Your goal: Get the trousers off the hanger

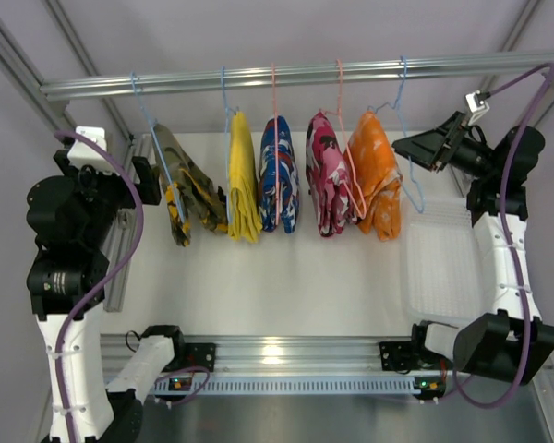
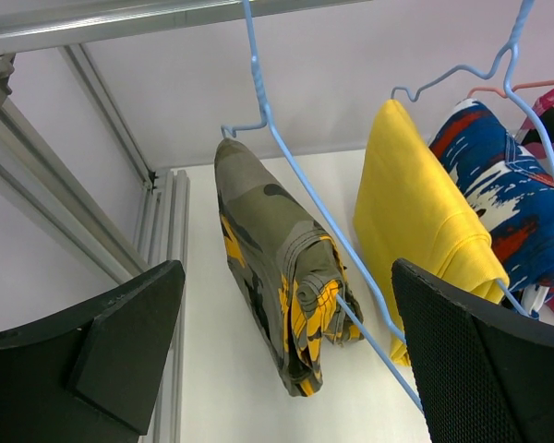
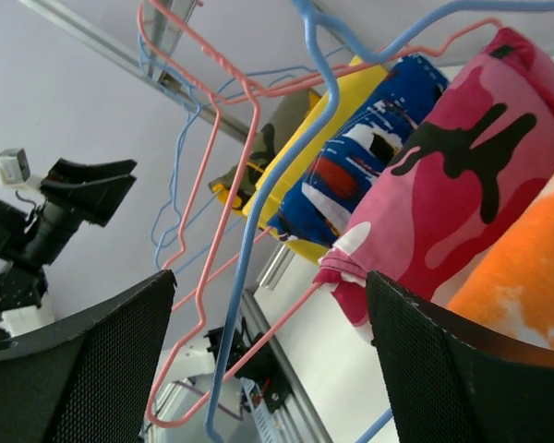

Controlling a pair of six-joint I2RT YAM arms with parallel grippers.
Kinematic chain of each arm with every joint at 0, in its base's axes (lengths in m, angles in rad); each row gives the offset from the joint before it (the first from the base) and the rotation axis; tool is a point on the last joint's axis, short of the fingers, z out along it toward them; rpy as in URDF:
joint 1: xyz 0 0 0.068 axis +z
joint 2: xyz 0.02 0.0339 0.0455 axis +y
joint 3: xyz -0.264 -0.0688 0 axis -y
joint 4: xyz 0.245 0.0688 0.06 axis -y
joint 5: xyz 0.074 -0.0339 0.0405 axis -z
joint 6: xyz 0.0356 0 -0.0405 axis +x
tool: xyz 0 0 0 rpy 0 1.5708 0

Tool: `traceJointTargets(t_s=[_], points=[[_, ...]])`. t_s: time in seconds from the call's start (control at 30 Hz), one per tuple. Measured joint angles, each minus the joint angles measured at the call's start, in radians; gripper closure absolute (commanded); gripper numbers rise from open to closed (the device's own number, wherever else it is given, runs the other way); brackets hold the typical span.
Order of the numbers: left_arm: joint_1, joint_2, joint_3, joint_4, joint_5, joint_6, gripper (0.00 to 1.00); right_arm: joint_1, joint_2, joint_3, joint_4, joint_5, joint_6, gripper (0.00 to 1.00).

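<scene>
So, left hand (image 2: 286, 272) and right hand (image 3: 270, 277) both released; camo trousers (image 2: 258, 240) draped on hanger (image 2: 305, 185), clear tray (image 1: 443, 268) on white counter (image 1: 286, 286).

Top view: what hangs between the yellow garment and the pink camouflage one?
A blue patterned garment hangs there alone; the top and right wrist views both show it.

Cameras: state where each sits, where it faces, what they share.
Top external: above and behind, looking down on the rail; left arm and right arm show.
Left wrist: on left arm, facing camouflage trousers; open left pincer shows.
Right wrist: on right arm, facing past the pink garment; open right pincer shows.
All share the yellow garment.
</scene>
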Motion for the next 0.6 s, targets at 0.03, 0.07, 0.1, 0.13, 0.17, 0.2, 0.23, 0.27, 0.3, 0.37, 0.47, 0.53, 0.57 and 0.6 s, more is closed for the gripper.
traceJointTargets(t_s=[0.03, 0.07, 0.1, 0.13, 0.17, 0.2, 0.23, 0.27, 0.3, 0.37, 0.47, 0.53, 0.57, 0.6], points=[[0.0, 0.003, 0.001, 0.0, 0.0, 0.0, 0.01, 0.006, 0.0, -0.013, 0.038, -0.006, 0.023, 0.21], [0.0, 0.005, 0.003, 0.0, 0.0, 0.0, 0.01, 0.012, 0.001, -0.026, 0.066, -0.012, 0.038, 0.23], [0.0, 0.006, 0.005, 0.0, 0.0, 0.0, 0.01, 0.02, 0.001, -0.04, 0.09, -0.018, 0.053, 0.25], [0.0, 0.008, 0.007, 0.0, 0.0, 0.0, 0.01, 0.03, 0.001, -0.056, 0.113, -0.023, 0.067, 0.27], [0.0, 0.01, 0.01, 0.0, 0.0, 0.0, 0.01, 0.039, 0.001, -0.071, 0.134, -0.026, 0.078, 0.31], [0.0, 0.01, 0.012, 0.0, 0.0, 0.0, 0.01, 0.047, 0.003, -0.084, 0.151, -0.031, 0.09, 0.33], [0.0, 0.01, 0.013, 0.0, 0.0, 0.0, 0.01, 0.053, 0.006, -0.093, 0.169, -0.034, 0.106, 0.35], [0.0, 0.01, 0.013, 0.0, 0.0, -0.001, 0.01, 0.057, 0.013, -0.104, 0.201, -0.035, 0.125, 0.4], [0.0, 0.01, 0.013, 0.0, 0.0, -0.001, 0.01, 0.06, 0.019, -0.116, 0.236, -0.038, 0.154, 0.43], [0.0, 0.01, 0.013, 0.0, 0.001, -0.001, 0.01, 0.062, 0.034, -0.141, 0.337, -0.045, 0.229, 0.51], [0.0, 0.01, 0.014, 0.0, 0.004, -0.001, 0.01, 0.063, 0.058, -0.175, 0.526, -0.049, 0.38, 0.6], [0.0, 0.01, 0.014, 0.0, 0.004, -0.001, 0.01, 0.063, 0.075, -0.193, 0.652, -0.048, 0.478, 0.67], [0.0, 0.01, 0.014, 0.0, 0.004, -0.001, 0.01, 0.063, 0.085, -0.2, 0.716, -0.048, 0.526, 0.71], [0.0, 0.01, 0.014, 0.0, 0.005, -0.001, 0.01, 0.063, 0.093, -0.2, 0.767, -0.049, 0.568, 0.76]])
